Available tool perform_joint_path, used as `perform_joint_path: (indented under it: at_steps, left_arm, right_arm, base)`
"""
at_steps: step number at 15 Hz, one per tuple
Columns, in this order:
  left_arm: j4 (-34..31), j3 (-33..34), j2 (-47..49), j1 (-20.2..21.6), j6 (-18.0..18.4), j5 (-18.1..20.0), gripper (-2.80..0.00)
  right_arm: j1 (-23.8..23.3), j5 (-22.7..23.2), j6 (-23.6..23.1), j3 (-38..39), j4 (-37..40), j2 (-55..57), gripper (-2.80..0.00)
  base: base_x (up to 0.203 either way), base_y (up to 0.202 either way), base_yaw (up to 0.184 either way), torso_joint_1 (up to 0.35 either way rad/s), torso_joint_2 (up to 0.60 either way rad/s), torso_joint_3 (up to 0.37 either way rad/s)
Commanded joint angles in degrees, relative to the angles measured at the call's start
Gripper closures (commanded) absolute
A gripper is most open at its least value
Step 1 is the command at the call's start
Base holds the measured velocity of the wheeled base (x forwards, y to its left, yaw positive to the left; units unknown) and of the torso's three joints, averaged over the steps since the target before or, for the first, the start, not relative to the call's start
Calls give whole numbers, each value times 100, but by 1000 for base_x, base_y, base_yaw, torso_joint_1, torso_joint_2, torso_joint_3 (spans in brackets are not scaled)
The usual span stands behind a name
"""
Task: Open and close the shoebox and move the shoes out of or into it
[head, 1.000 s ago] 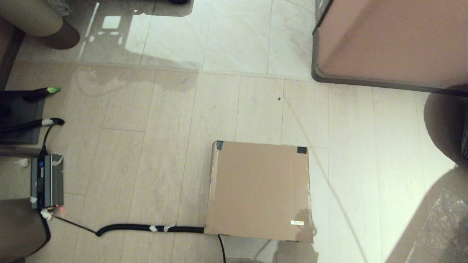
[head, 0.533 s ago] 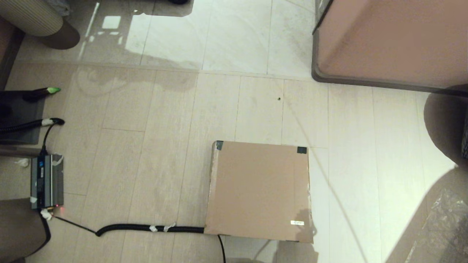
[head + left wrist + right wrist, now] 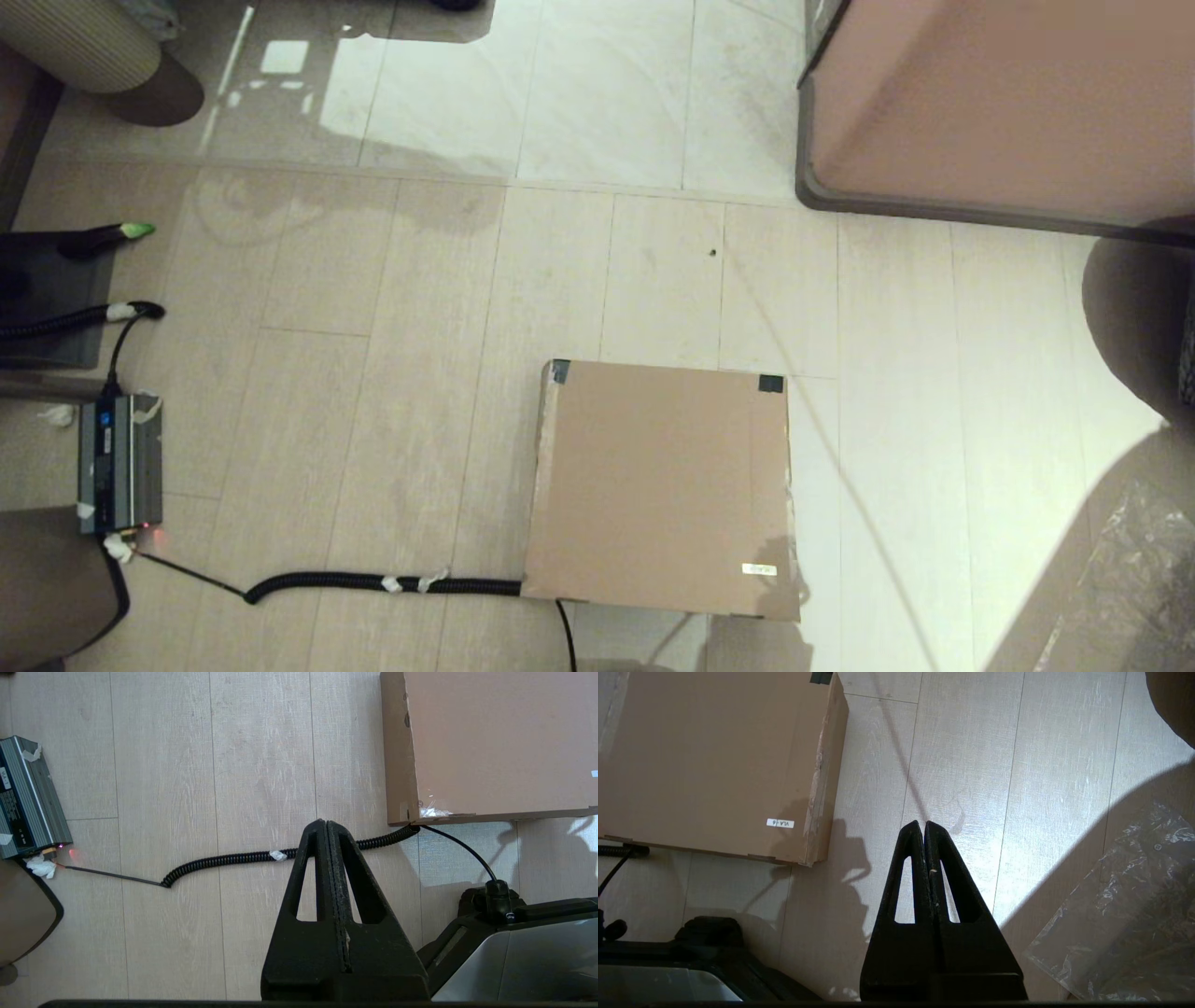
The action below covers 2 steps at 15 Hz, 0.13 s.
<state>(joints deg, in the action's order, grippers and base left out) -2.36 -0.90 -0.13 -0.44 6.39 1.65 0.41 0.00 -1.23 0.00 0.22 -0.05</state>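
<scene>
Down on the floor, nearest the robot, the shoebox sits flat with its lid fully down. Nothing of the inside shows, so I cannot tell what it holds. A small white label is stuck near the lid's near right corner, and two bits of black tape mark the far corners.

Both arms hang low over the floor on the near side of the box. The left gripper has its jaws pressed together and holds nothing; it hovers well back from the box's near left corner, nearer the robot. The right gripper also has its jaws together and holds nothing, back from the box on the robot's side. Neither one touches the cardboard.

A coiled black cable runs along the floor from under the box's near left corner out to a grey power unit, well to the left, with a small red light at its near end. On the right side a sheet of crinkled clear plastic lies on the floor, well apart from the box.

Further off, to the far right, stands a big pinkish block with a grey rim. Far left there is a ribbed beige cylinder.
</scene>
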Motion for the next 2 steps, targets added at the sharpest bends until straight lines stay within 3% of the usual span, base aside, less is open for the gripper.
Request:
perform_joint_path:
  at_steps: [1,2]
  left_arm:
    - [-1,0,11,0,9,2,0]
    - [-1,-6,12,0,3,2,0]
  right_arm:
    - [2,0,18,0,4,14,0]
    - [2,0,39,0,4,14,0]
  base:
    - [0,0,0,0,0,0]
    - [0,0,0,0,0,0]
